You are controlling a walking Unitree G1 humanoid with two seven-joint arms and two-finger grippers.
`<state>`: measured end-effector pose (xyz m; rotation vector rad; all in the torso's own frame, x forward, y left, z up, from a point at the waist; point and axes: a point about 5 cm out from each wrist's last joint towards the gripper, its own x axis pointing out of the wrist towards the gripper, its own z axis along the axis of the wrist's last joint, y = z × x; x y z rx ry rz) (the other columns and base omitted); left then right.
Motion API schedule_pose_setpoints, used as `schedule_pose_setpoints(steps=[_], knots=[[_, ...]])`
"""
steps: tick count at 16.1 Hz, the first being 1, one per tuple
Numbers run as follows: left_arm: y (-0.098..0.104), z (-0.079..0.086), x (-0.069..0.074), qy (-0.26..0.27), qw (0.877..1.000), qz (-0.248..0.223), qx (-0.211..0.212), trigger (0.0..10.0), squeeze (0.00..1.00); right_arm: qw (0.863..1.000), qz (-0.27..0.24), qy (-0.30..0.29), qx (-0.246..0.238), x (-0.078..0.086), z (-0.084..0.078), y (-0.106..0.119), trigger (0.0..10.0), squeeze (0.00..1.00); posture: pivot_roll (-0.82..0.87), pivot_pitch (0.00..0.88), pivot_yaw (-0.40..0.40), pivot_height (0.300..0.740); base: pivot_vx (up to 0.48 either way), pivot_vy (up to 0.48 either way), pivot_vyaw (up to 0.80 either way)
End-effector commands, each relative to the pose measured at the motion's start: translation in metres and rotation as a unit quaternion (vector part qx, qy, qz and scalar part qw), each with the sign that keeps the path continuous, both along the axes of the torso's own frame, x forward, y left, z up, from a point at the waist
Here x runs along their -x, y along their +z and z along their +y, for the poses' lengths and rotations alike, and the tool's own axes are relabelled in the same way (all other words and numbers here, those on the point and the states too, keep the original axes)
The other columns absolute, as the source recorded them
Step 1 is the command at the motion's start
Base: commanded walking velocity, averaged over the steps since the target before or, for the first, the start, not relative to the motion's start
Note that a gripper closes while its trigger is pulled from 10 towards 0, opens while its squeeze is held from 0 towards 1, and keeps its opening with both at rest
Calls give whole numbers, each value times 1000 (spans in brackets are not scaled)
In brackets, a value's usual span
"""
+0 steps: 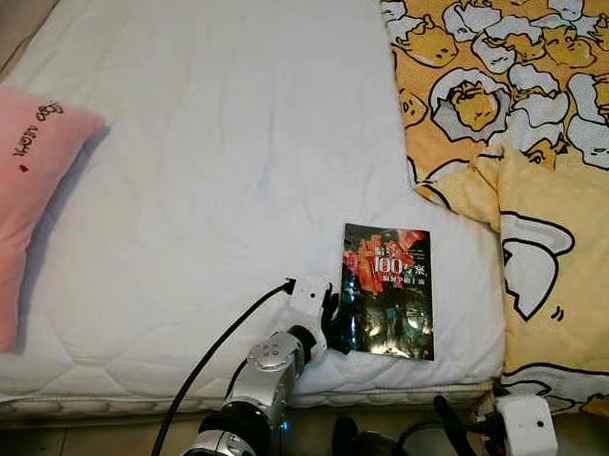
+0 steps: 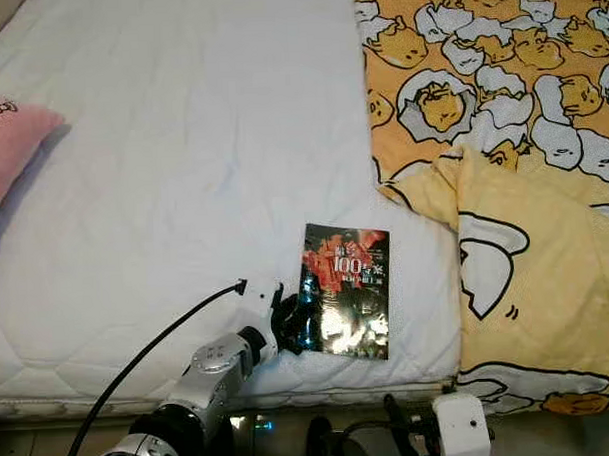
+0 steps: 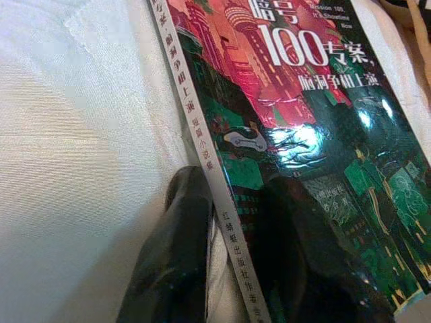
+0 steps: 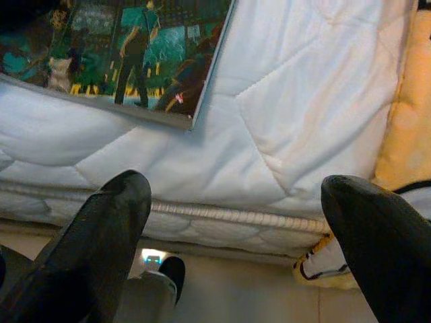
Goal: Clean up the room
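Note:
A glossy paperback book [image 1: 389, 285] with a red and green cover lies flat on the white mattress [image 1: 211, 141], close to its front edge. My left gripper [image 1: 332, 323] reaches up from below the bed to the book's left side. In the left wrist view its two black fingers [image 3: 182, 235] straddle the white spine, one against the mattress side and one on the cover [image 3: 303, 101], shut on the book. My right gripper [image 4: 239, 188] hangs open below the mattress edge, to the right of the book's near corner [image 4: 135, 54], holding nothing.
A pink pillow [image 1: 23, 188] lies at the bed's left side. A yellow cartoon-print duvet [image 1: 509, 71], partly folded over, covers the right side. A black cable [image 1: 219, 351] runs along my left arm. Floor shows under the bed's front edge.

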<state>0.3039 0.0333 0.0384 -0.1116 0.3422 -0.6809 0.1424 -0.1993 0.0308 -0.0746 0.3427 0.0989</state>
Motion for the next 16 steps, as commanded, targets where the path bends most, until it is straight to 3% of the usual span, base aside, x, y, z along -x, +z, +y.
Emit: schedule_pose_setpoints(steps=[1, 3, 5, 6, 9, 12, 13, 14, 15, 16], knots=[[-27, -20, 29, -63, 995, 70, -18, 0, 0, 1000, 20, -10, 8, 7, -5, -7, 10000, 0, -56, 296, -80, 740, 0, 0, 0], [-20, -19, 23, -55, 997, 60, 4, 0, 0, 1000, 7, -16, 7, 1, -4, -5, 10000, 0, -50, 287, -69, 740, 0, 0, 0], [-1, -16, 8, -30, 997, 40, 66, 0, 0, 1000, -6, -17, 1, -9, 0, -4, 10000, 0, -31, 250, -51, 740, 0, 0, 0], [23, -11, -8, 3, 985, 38, 170, 0, 0, 1000, -18, -18, -2, -20, 4, -5, 10000, 0, -19, 219, -38, 740, 0, 0, 0], [46, -2, -16, -31, 983, -11, 178, 0, 0, 999, -41, -29, -6, -48, 6, -6, 10000, 0, 30, 112, -1, 740, 0, 0, 0], [81, 25, -28, 21, 976, -81, 203, 0, 0, 995, -88, -41, -24, -83, 10, 11, 10000, 0, 65, 2, 29, 740, 0, 0, 0], [94, 42, -31, 57, 974, -138, 169, 0, 0, 992, -109, -53, -47, -102, 11, 21, 10000, 0, 83, 0, 43, 740, 0, 0, 0], [99, 51, -32, 78, 972, -165, 145, 0, 0, 988, -124, -62, -62, -111, 11, 28, 10000, 0, 92, 0, 44, 740, 0, 0, 0], [102, 69, -36, 128, 969, -194, 86, 0, 0, 983, -146, -74, -78, -121, 10, 39, 10000, 0, 103, 0, 47, 740, 0, 0, 0], [107, 83, -39, 158, 959, -235, 24, 10000, 0, 979, -165, -84, -88, -131, 11, 49, 10000, 0, 108, 0, 48, 740, 0, 0, 0]])
